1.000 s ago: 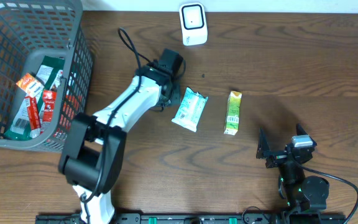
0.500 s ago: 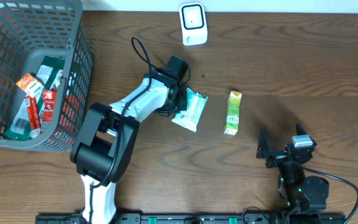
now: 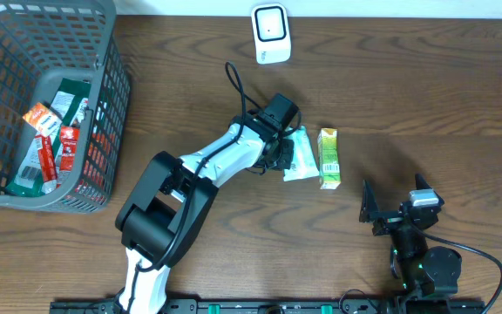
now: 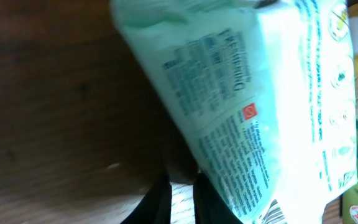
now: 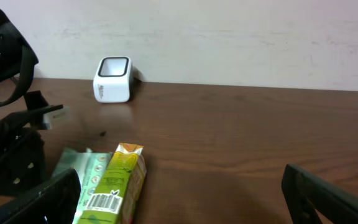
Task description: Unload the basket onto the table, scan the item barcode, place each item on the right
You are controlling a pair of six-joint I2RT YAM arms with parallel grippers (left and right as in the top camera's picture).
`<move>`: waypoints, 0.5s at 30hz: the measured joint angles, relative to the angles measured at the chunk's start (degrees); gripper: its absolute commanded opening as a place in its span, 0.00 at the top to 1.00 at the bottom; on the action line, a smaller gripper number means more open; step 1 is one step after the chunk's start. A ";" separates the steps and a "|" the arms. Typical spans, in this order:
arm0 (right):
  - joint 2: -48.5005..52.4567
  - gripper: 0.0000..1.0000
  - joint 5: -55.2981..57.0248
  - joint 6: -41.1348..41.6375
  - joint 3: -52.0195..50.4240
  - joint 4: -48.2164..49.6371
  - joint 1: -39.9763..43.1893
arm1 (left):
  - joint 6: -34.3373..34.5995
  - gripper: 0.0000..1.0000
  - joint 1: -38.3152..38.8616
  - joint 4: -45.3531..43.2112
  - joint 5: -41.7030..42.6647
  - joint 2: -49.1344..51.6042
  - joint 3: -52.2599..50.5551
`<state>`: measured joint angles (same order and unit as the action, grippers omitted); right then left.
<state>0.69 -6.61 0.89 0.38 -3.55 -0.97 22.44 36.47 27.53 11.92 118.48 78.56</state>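
Note:
A pale green packet (image 3: 301, 155) lies at mid-table, pressed against a green drink carton (image 3: 329, 159). My left gripper (image 3: 286, 157) is at the packet's left side. In the left wrist view the packet (image 4: 247, 93) fills much of the right half, a barcode (image 4: 272, 214) shows at its lower edge, and the left gripper (image 4: 182, 199) is nearly shut beside the packet. The white scanner (image 3: 270, 33) stands at the back edge. My right gripper (image 3: 396, 202) rests open near the front right, holding nothing. Its view shows the carton (image 5: 120, 180) with a barcode facing it.
A grey basket (image 3: 111, 78) with several more packets stands at the far left. In the right wrist view the scanner (image 5: 113, 79) stands against the wall and the left arm (image 5: 5, 124) fills the left edge.
The left arm has swept right, pushing the packet, still lying on the table, up against the carton, which shifted slightly. The right arm has not moved.

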 measured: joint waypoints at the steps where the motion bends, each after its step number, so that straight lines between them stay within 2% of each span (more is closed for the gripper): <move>1: 0.00 0.01 0.00 0.00 0.00 0.00 0.00 | -0.02 0.83 0.09 -0.55 0.00 0.04 -0.02; 15: 0.00 0.01 0.00 0.00 0.00 0.00 0.00 | 0.00 0.83 1.51 -1.68 -1.99 0.15 -0.02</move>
<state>0.69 -6.61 0.89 0.38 -3.55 -0.97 22.44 37.98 25.85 9.93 118.63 78.54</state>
